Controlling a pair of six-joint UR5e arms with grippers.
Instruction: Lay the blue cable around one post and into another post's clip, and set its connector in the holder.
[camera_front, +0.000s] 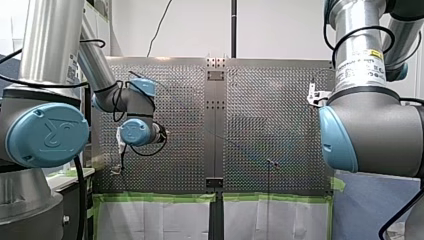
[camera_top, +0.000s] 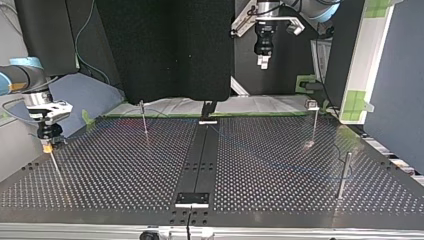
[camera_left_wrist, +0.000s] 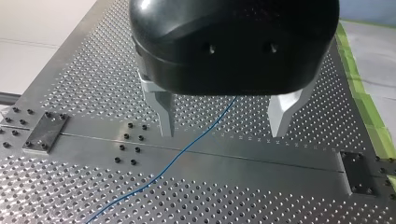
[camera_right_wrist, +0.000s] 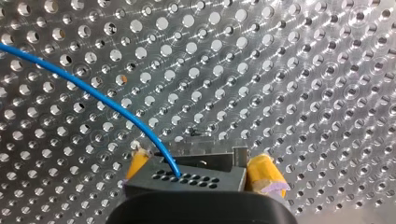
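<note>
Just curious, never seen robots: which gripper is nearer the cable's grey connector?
Right. My right gripper grips the connector between its yellow pads; my left gripper hangs open over the blue cable at the table's middle strip, far from the connector.

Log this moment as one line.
left gripper: open, over blue cable | right gripper: shut on connector

The blue cable (camera_left_wrist: 187, 146) ducks behind the black housing of my left gripper (camera_left_wrist: 222, 133) and runs out of frame the other way. Right wrist view: the connector (camera_right_wrist: 196, 177) shows between my right gripper's yellow pads, cable cut off at the edge. Front view: cable too faint to trace, my right arm (camera_front: 370, 130) blocking the table (camera_front: 280, 115) edge
</note>
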